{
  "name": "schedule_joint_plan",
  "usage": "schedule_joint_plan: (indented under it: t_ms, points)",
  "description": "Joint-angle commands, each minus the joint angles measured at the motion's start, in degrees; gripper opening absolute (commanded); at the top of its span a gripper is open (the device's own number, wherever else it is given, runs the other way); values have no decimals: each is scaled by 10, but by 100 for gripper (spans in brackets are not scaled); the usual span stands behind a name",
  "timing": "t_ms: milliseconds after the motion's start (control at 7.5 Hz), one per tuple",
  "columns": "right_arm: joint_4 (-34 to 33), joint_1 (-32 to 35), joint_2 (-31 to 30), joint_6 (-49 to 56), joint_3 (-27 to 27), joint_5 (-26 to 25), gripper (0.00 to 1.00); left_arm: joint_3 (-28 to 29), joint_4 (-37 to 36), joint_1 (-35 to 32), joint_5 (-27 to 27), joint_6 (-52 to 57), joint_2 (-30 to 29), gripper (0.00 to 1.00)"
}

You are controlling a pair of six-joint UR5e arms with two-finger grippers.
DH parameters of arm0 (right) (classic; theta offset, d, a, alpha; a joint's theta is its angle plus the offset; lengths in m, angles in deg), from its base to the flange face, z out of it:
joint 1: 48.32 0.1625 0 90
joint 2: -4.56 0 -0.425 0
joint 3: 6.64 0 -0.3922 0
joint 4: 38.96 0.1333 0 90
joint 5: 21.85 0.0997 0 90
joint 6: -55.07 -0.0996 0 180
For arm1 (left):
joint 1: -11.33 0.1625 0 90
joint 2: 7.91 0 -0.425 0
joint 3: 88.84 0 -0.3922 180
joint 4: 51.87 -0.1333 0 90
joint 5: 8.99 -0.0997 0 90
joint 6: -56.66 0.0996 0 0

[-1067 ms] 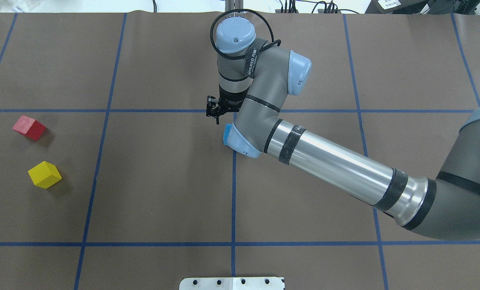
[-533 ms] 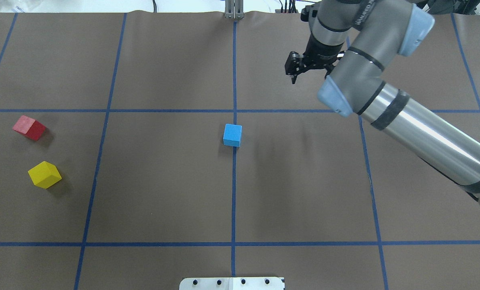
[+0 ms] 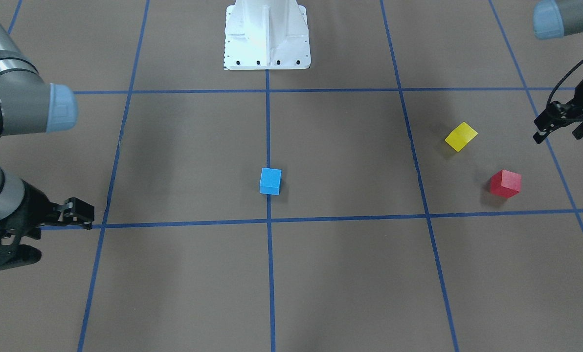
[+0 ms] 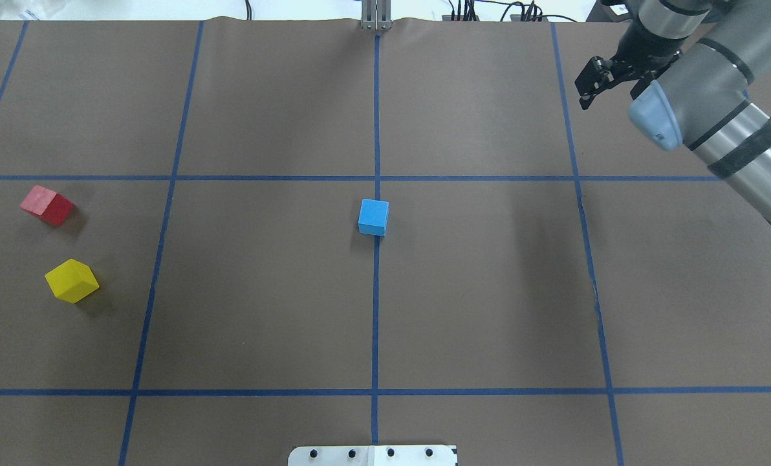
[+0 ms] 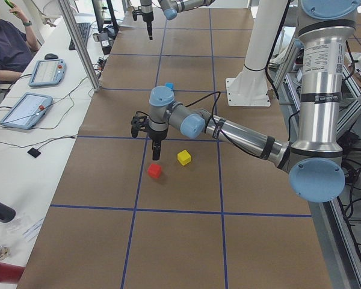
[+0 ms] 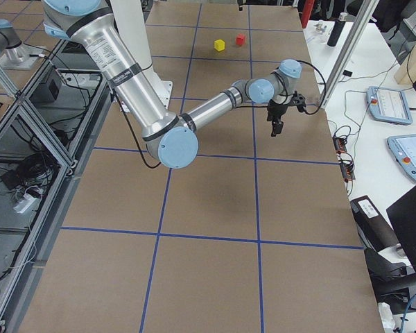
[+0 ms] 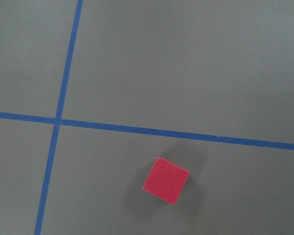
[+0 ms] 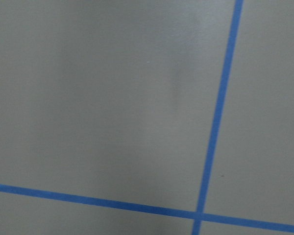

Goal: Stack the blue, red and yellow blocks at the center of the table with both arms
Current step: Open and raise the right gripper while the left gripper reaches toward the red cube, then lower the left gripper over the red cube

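Front-facing: blue block (image 3: 270, 181) at table (image 3: 345, 146) center, stack base set; red block (image 3: 505, 184), yellow block (image 3: 461, 136) near each other on robot's left, not stacked yet; left gripper (image 3: 556, 139) jaws apart, empty, beside them; right gripper (image 3: 65, 236) jaws apart, empty, far off. Overhead: three blocks, one per colour; two grippers. Left wrist: red block below.

Matt brown table (image 4: 262, 310); matt blue block (image 4: 373, 216); right arm (image 4: 770, 181) tube shiny metal.
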Motion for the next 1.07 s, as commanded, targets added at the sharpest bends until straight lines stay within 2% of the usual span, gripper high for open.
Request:
schedule_joint_plan:
  t_ms: [0,400,667,933]
  points:
    - [2,33,-24,60,-6,12,99,43,34,40,-6,105,-22,98]
    - [2,38,-23,59,-19,34,99,118,39,40,2,215,-56,97]
    - [3,49,-27,60,-19,53,99,165,83,40,1,216,-62,98]
    - [5,48,-29,60,-19,54,99,183,84,40,2,211,-74,98]
